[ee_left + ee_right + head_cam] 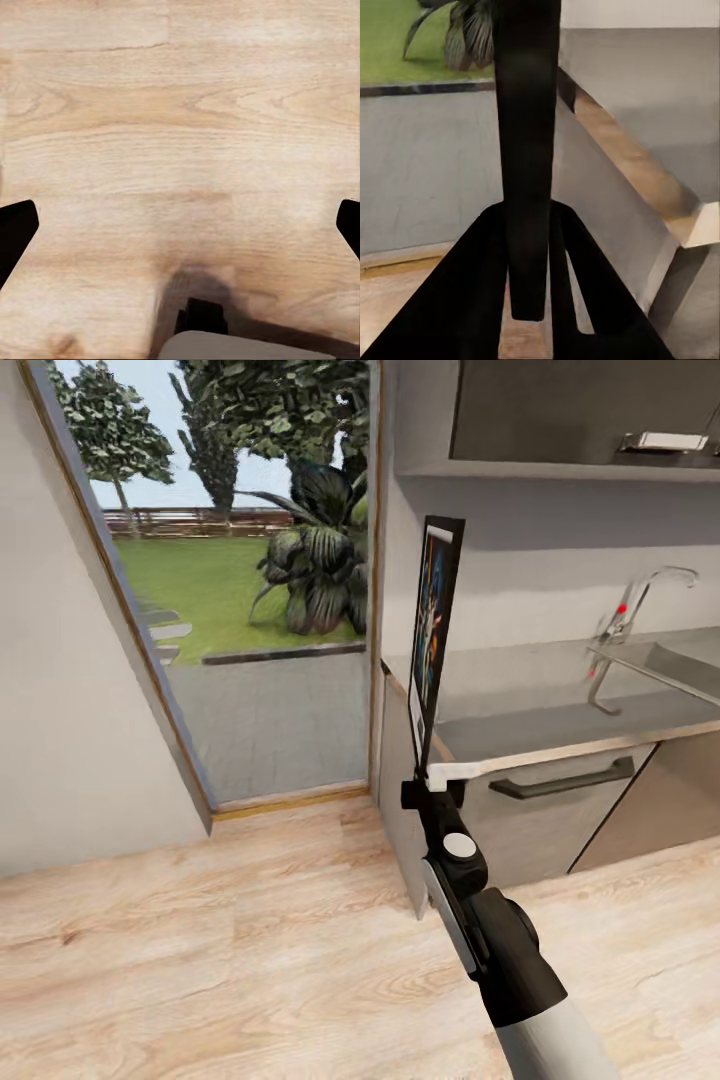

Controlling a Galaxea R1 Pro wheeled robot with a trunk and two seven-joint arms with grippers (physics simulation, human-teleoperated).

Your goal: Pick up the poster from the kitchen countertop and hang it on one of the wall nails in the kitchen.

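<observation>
My right gripper [433,784] is shut on the bottom edge of the poster [437,622], which stands upright and almost edge-on, with a black frame, white border and blue artwork. The poster hangs just off the left end of the grey steel kitchen countertop [540,705]. In the right wrist view the poster's black edge [528,135] runs straight up between the fingers of the right gripper [526,216]. My left gripper [182,225] is open and points down at the wooden floor, with its dark fingertips [15,234] at the picture's sides.
An open doorway [250,650] to a paved yard and garden lies left of the counter. A tap [628,615] and sink [680,665] sit at the right. Light grey cabinet fronts with a handle [565,780] stand below, an upper cabinet [580,410] above. Light wooden floor [250,940] spreads in front.
</observation>
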